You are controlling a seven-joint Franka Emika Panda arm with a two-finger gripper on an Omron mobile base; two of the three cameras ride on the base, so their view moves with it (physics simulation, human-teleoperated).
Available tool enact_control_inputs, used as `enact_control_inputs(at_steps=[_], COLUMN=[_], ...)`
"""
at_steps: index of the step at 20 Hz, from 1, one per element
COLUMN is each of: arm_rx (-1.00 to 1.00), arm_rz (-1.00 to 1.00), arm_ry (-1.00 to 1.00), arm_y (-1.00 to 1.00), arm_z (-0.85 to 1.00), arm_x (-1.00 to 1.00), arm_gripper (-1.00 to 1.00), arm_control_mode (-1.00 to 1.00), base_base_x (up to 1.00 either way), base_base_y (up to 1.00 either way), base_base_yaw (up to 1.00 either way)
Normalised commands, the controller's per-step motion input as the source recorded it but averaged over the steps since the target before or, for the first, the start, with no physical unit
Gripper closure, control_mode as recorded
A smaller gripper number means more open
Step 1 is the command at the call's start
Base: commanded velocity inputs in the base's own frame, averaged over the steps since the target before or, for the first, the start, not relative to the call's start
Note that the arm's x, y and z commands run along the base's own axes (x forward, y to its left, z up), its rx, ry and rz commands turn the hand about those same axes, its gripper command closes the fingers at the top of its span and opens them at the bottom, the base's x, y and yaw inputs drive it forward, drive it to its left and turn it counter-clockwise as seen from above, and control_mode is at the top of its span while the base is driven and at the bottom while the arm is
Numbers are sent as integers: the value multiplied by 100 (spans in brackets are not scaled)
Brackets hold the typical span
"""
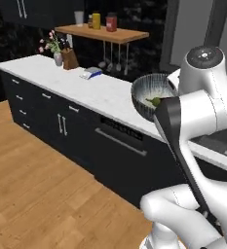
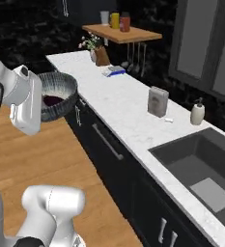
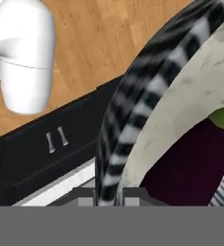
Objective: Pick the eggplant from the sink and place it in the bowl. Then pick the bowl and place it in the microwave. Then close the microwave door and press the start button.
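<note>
The bowl (image 1: 149,94), ribbed dark blue-grey outside and pale inside, hangs in the air in front of the counter. My gripper (image 3: 108,193) is shut on its rim, which runs between the fingertips in the hand view. Inside the bowl (image 3: 180,105) lies the eggplant (image 3: 190,163), dark purple with a green stem end (image 1: 155,101). From the right base view the bowl (image 2: 61,94) floats over the wooden floor, left of the cabinets, with the eggplant (image 2: 51,100) in it. The sink (image 2: 201,166) is at the lower right. The microwave and its door are out of view.
A white counter (image 2: 123,103) over dark cabinets runs back to a wooden shelf (image 2: 126,33) with jars. On it stand a silver box (image 2: 158,101), a soap dispenser (image 2: 197,112), a blue item (image 2: 114,71) and a knife block (image 1: 69,59) with flowers. Open wood floor (image 1: 32,185) lies to the left.
</note>
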Motion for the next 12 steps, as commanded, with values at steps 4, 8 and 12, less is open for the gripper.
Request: enact_control_inputs(at_steps=[4,8,12], arm_rx=[0,0,0], arm_rz=[0,0,0], arm_ry=[0,0,0], arm_y=[0,0,0], arm_z=[0,0,0], arm_x=[0,0,0], arm_gripper=[100,100,100], arm_control_mode=[100,100,100], base_base_x=[0,0,0], base_base_y=[8,11,5], base_base_yaw=[92,100,100])
